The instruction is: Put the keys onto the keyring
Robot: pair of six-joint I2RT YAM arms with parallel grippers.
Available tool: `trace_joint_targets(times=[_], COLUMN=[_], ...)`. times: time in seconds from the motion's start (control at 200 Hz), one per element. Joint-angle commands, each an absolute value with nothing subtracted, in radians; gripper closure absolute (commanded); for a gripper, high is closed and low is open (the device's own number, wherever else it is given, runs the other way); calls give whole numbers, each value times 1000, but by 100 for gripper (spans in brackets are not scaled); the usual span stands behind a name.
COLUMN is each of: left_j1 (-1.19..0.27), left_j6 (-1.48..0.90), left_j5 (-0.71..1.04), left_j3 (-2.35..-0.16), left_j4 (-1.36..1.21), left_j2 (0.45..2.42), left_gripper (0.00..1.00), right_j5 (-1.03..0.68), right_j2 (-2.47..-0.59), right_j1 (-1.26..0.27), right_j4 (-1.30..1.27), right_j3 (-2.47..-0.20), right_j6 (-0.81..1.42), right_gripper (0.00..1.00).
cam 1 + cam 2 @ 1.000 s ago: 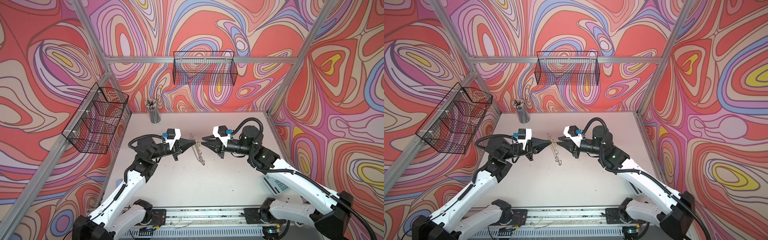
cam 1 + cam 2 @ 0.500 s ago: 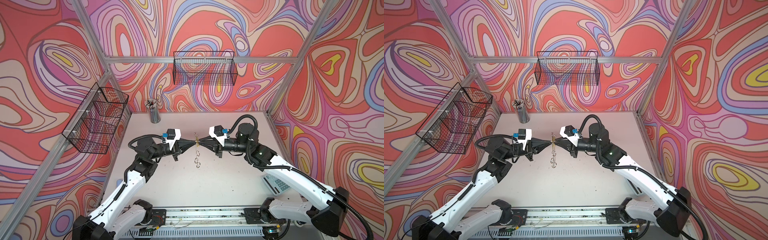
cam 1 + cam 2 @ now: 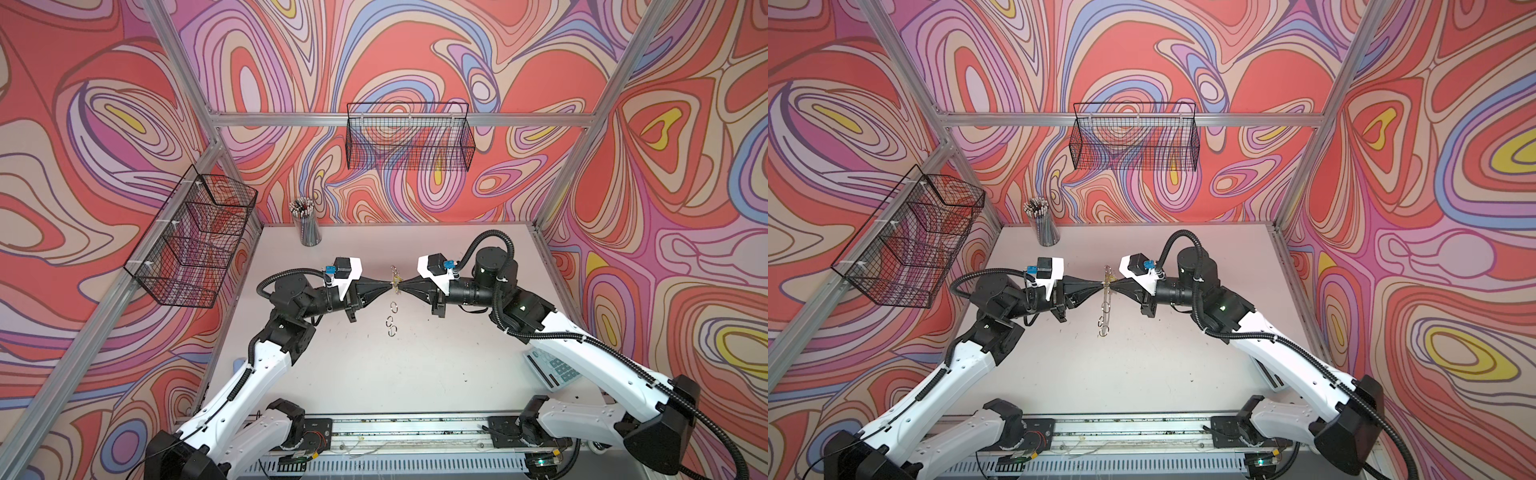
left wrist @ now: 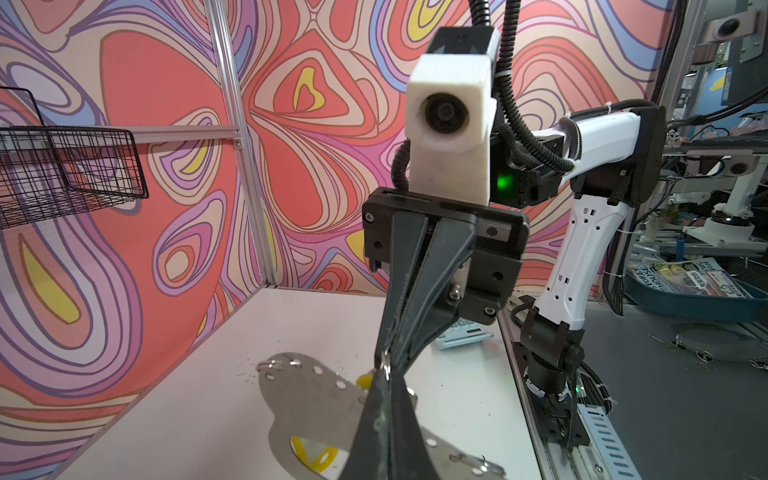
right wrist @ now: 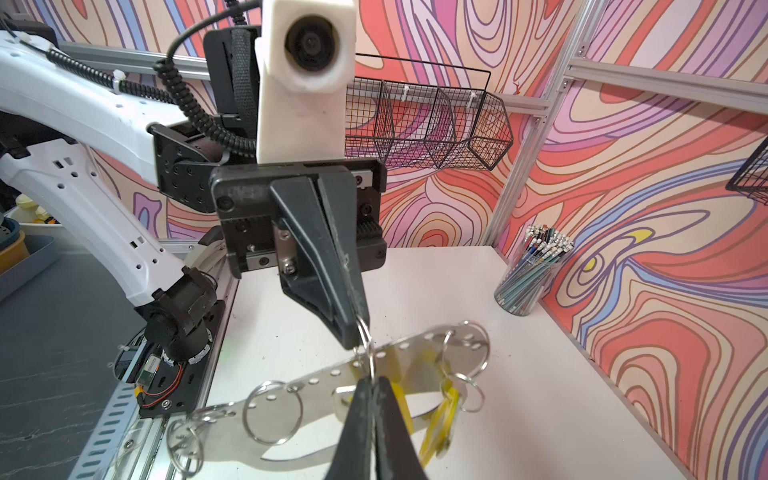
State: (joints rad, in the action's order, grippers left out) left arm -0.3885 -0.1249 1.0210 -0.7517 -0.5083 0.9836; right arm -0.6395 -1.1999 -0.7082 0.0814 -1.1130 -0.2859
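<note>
While tight in closed left fingers (image 3: 379, 286) and closed right fingers (image 3: 412, 285), keyring (image 4: 311, 403) edge-on, long axis back-to-front.

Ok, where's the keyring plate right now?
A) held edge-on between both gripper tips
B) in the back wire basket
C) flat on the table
A: in both top views the keyring stands edge-on clear of the table, left gripper and right gripper shut on it from either side.

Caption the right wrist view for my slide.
Left pincer and right pincer meet tip to tip, both shut on the keyring, yellow-tagged keys hanging beside.
</note>
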Motion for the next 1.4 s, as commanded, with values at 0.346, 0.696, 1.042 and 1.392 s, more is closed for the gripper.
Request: trace_joint_targets(times=[0.346,0.696,1.042,1.392], left_j1=[-392,-390,-392,-395], left_j6=[-189,-177,-272,-321], left_j5=[1003,984,989,977], left_j3=[-759,-749,-724,-710], left_j4=[-624,-620,-741,-813], left_j2=[980,965,1002,1020], left_gripper=[100,100,100,100], right_j5=[-601,-581,-621,-604], right_j2=[-1178,-1171,-1191,-1230], right_j1=[-727,-727,-744,-777], right_j4=[130,169,137,132], right_j3=[-1100,-1076,-1071,-1088], right_j6=[-328,-341,-307,-313], right_gripper=[100,100,100,100])
